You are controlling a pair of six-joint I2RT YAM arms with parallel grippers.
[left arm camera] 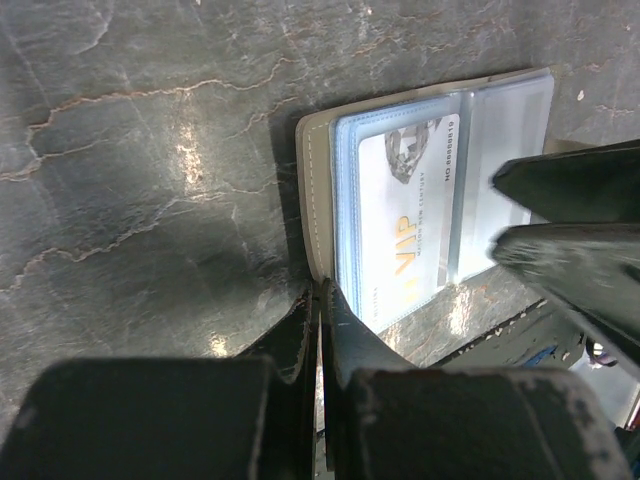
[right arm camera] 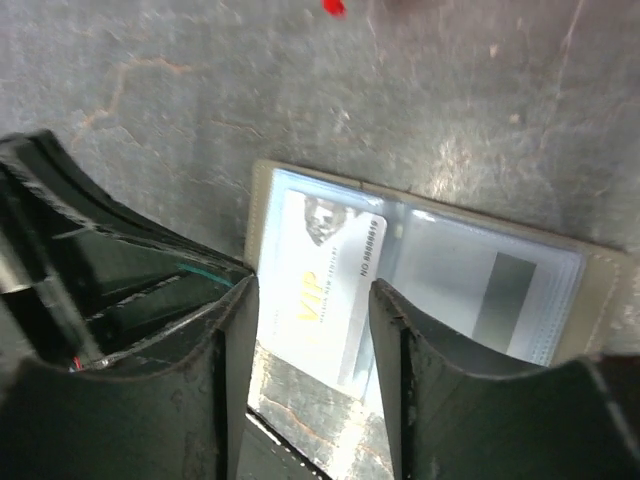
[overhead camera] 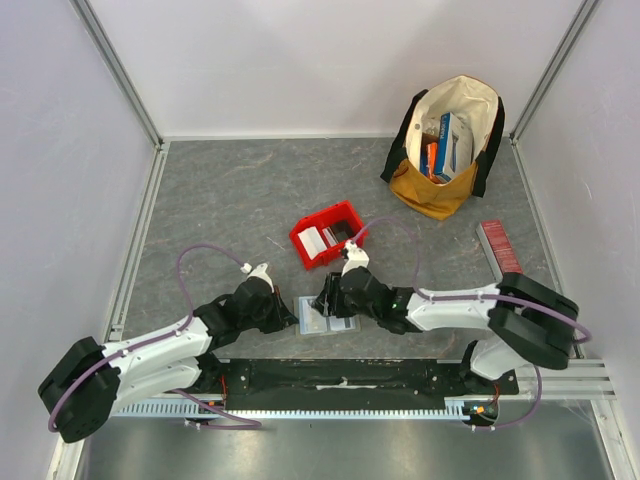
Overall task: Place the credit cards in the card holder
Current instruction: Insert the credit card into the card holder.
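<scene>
The grey-olive card holder [overhead camera: 329, 319] lies open on the table between the arms, with its clear sleeves facing up. A white credit card marked VIP [right arm camera: 325, 285] sits in its left sleeve and also shows in the left wrist view [left arm camera: 400, 225]. A second card with a grey stripe [right arm camera: 503, 292] is in the right sleeve. My right gripper [right arm camera: 312, 300] is open just above the VIP card, one finger on each side. My left gripper [left arm camera: 322, 292] is shut, its tips at the holder's near left edge [left arm camera: 312, 200]. More white cards [overhead camera: 314, 240] lie in the red bin.
A red plastic bin [overhead camera: 343, 214] stands just beyond the card holder. A tan and white tote bag [overhead camera: 447, 150] with colourful boxes stands at the back right. A long red ribbed box [overhead camera: 497, 246] lies at the right. White walls enclose the table.
</scene>
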